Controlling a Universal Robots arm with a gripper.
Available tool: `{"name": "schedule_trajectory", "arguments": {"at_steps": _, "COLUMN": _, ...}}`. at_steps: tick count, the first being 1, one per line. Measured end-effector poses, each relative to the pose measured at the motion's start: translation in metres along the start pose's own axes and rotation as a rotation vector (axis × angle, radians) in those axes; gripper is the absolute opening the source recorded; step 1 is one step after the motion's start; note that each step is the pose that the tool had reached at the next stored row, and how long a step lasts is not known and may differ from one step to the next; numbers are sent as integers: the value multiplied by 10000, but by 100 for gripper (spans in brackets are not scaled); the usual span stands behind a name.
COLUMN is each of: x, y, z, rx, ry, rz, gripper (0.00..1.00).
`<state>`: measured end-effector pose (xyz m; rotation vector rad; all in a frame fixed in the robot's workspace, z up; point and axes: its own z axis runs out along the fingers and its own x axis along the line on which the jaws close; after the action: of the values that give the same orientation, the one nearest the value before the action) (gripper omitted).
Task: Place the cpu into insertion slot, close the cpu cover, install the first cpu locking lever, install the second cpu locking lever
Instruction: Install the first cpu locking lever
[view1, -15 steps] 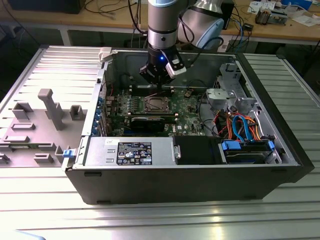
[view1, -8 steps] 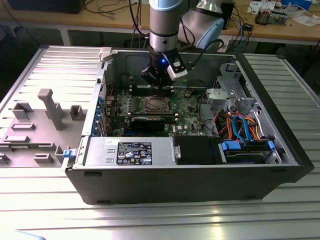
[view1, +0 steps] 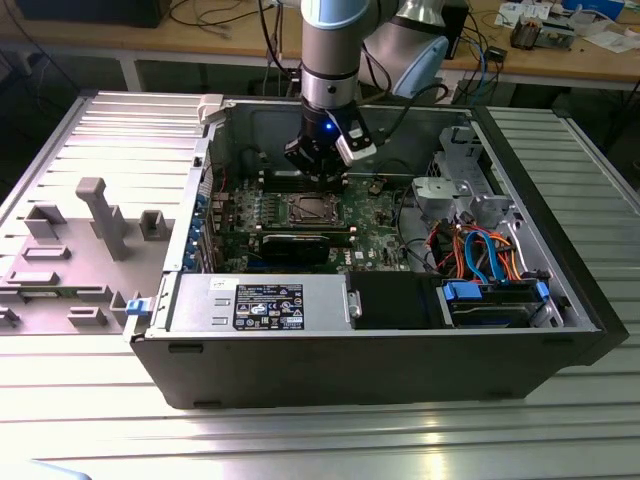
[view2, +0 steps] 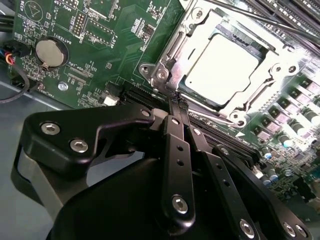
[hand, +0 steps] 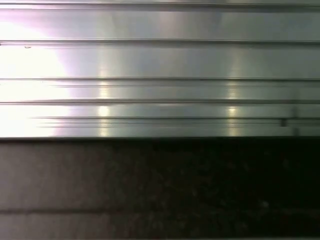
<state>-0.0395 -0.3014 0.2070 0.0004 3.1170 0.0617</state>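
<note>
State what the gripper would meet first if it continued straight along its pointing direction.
Probably the thin square silver metal cpu cover at its near edge; the fingers meet just short of it, though depth is uncertain.

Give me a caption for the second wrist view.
Gripper beside the socket, chip seated under its metal cover.

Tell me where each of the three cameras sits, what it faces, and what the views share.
Exterior view: off the arm, looking down into the open computer case; the arm and claw hang over the motherboard.
Second wrist view: on the arm, looking along the shut claw at the cpu seated under the cpu cover.
First wrist view: on the arm, facing ribbed metal panels above a dark surface.
Shared: the exterior and second wrist views both show the claw and socket.
</note>
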Motion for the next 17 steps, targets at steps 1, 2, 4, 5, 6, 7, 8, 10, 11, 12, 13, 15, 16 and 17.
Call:
{"name": "schedule_trajectory", "arguments": {"at_steps": 1, "x": -5, "y": -1, "z": 11, "rx": 1, "ry": 0, "rz": 2, "gripper": 11}}
{"name": "schedule_trajectory", "arguments": {"at_steps": 2, "x": -7, "y": -1, "z": 17, "rx": -1, "ry": -1, "rz": 3, "gripper": 11}}
{"name": "schedule_trajectory", "arguments": {"at_steps": 4, "x": -7, "y": -1, "z": 20, "rx": 3, "ry": 1, "rz": 5, "gripper": 11}}
{"name": "schedule_trajectory", "arguments": {"at_steps": 5, "x": -8, "y": -1, "z": 20, "rx": 2, "ry": 1, "rz": 4, "gripper": 11}}
{"name": "schedule_trajectory", "arguments": {"at_steps": 6, "x": -8, "y": -1, "z": 21, "rx": -1, "ry": -1, "rz": 4, "gripper": 11}}
{"name": "schedule_trajectory", "arguments": {"at_steps": 7, "x": -8, "y": 0, "z": 14, "rx": -3, "ry": -2, "rz": 4, "gripper": 11}}
{"name": "schedule_trajectory", "arguments": {"at_steps": 8, "x": -9, "y": 0, "z": 7, "rx": -2, "ry": -2, "rz": 3, "gripper": 11}}
{"name": "schedule_trajectory", "arguments": {"at_steps": 10, "x": -9, "y": 1, "z": 1, "rx": -3, "ry": -2, "rz": 4, "gripper": 11}}
{"name": "schedule_trajectory", "arguments": {"at_steps": 11, "x": -9, "y": 0, "z": 1, "rx": -3, "ry": -2, "rz": 3, "gripper": 11}}
{"name": "schedule_trajectory", "arguments": {"at_steps": 12, "x": -13, "y": 0, "z": 1, "rx": 1, "ry": 1, "rz": 1, "gripper": 11}}
{"name": "schedule_trajectory", "arguments": {"at_steps": 13, "x": -18, "y": 0, "z": 4, "rx": 6, "ry": 1, "rz": 2, "gripper": 11}}
{"name": "schedule_trajectory", "arguments": {"at_steps": 15, "x": -28, "y": 0, "z": 13, "rx": 20, "ry": 4, "rz": 3, "gripper": 11}}
{"name": "schedule_trajectory", "arguments": {"at_steps": 16, "x": -29, "y": -1, "z": 14, "rx": 23, "ry": 4, "rz": 4, "gripper": 11}}
{"name": "schedule_trajectory", "arguments": {"at_steps": 17, "x": -29, "y": -1, "z": 14, "rx": 25, "ry": 6, "rz": 4, "gripper": 11}}
